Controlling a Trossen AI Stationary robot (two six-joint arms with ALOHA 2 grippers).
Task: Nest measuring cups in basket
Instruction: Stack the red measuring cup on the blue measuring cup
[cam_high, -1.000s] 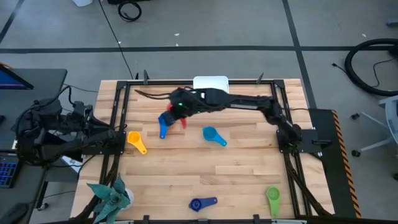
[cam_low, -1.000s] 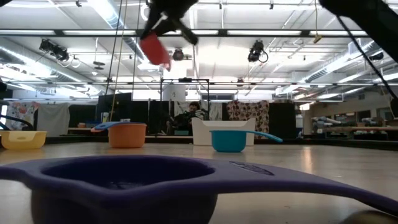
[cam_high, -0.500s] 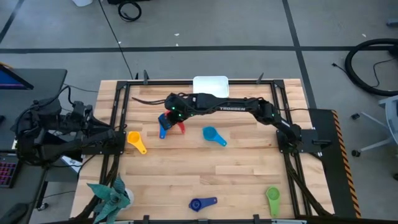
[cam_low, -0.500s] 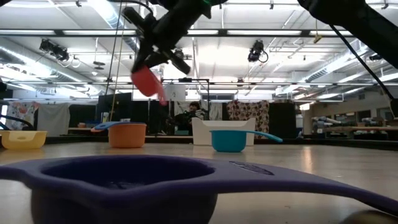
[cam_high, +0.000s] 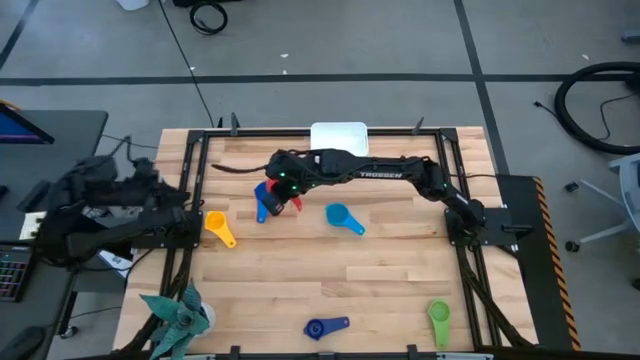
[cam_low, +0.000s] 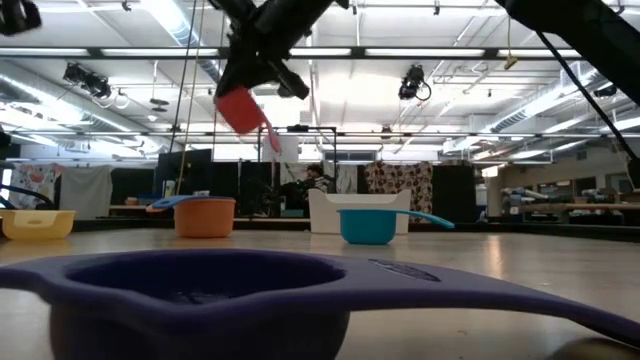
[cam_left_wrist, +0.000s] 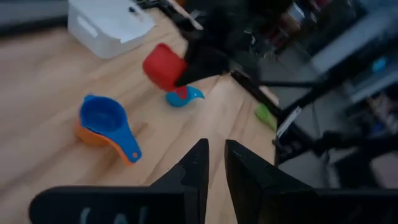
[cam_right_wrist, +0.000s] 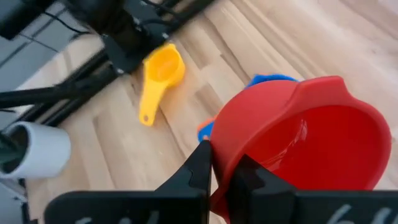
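Observation:
My right gripper (cam_high: 287, 190) is shut on the red cup (cam_high: 293, 204) and holds it in the air just right of the medium blue cup (cam_high: 262, 199), which is nested in the orange cup (cam_low: 204, 216). The yellow cup (cam_high: 219, 228), light blue cup (cam_high: 344, 218), dark blue cup (cam_high: 325, 327) and green cup (cam_high: 438, 320) lie apart on the table. The white basket (cam_high: 338, 134) stands at the far edge. My left gripper (cam_left_wrist: 213, 163) hovers by the table's left edge, its fingers nearly together. My right gripper pinches the red cup's handle close to the bowl. The fingers slant down from above. The cup is lifted clear and tilted (cam_low: 238, 108), with its handle (cam_low: 271, 139) pointing down.
A teal spiky plant (cam_high: 180, 314) stands at the near left corner. Black frame rails (cam_high: 190, 190) run along the table's left and right sides. Bare wood lies open in the middle of the table, between the light blue and dark blue cups.
My right gripper carried the red cup down, tipping it, then raised it slightly again above the blue-and-orange stack. My left arm has moved at the table's left edge.

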